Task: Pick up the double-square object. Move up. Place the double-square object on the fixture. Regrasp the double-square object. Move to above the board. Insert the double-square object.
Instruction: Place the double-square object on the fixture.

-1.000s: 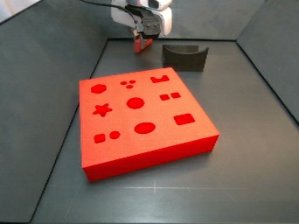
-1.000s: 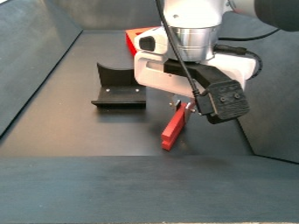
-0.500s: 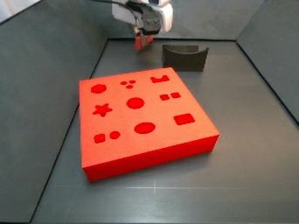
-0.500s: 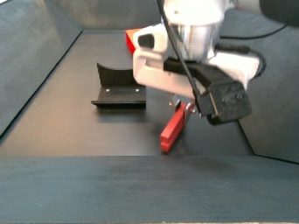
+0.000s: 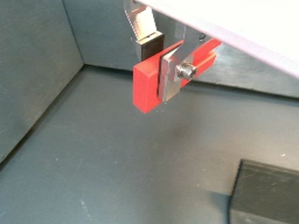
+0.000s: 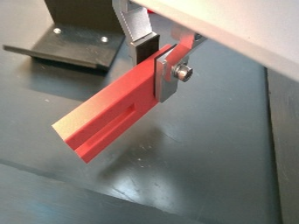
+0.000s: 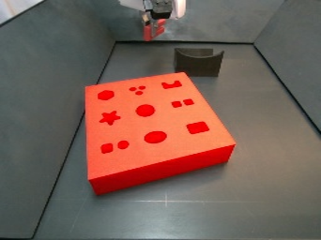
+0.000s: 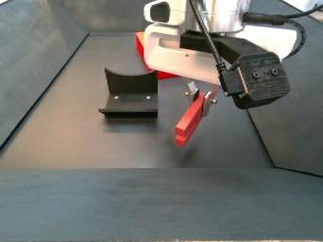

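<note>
Higher than before, the end effector [image 8: 194,92] grips the double-square object [image 8: 190,122] by one end; keep rising straight, clear of the fixture [image 8: 127,94].

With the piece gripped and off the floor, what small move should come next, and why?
Probably keep lifting it straight up. The tool is shut on the double-square object, which hangs clear of the floor in both side views, and the fixture's notch is unoccupied. The lift may not be high enough yet, though I cannot judge clearance over the fixture exactly.
</note>
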### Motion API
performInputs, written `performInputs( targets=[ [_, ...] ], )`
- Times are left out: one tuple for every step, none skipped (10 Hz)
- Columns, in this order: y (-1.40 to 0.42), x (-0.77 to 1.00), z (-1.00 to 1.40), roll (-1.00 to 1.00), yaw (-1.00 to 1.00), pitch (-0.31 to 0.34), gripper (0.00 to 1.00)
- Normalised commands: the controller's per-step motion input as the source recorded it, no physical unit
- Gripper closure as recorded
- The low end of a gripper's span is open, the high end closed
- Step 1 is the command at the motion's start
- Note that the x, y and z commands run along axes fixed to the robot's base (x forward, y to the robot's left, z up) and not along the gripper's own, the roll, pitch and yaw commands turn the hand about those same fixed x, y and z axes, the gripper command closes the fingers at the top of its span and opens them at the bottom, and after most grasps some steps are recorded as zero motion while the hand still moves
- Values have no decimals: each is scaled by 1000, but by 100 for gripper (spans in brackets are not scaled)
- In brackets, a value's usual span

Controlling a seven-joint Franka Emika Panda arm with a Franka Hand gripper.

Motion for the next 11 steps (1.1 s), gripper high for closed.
performInputs(
  targets=[
    [0, -7, 1000, 2, 3, 19, 100],
    [1, -15, 1000, 15, -7, 30, 100],
    [1, -20, 1000, 33, -15, 35, 100],
    [1, -24, 1000, 49, -18, 40, 100],
    [0, -29, 1000, 63, -8, 47, 100],
    [-2, -32, 1000, 72, 1, 53, 100],
    [-1, -29, 871, 81, 8, 59, 100],
    [0, -23, 718, 89, 14, 66, 100],
    [0, -16, 567, 93, 18, 75, 100],
    [-2, -9, 414, 87, 22, 81, 100],
    [0, -3, 207, 74, 20, 87, 100]
  ],
)
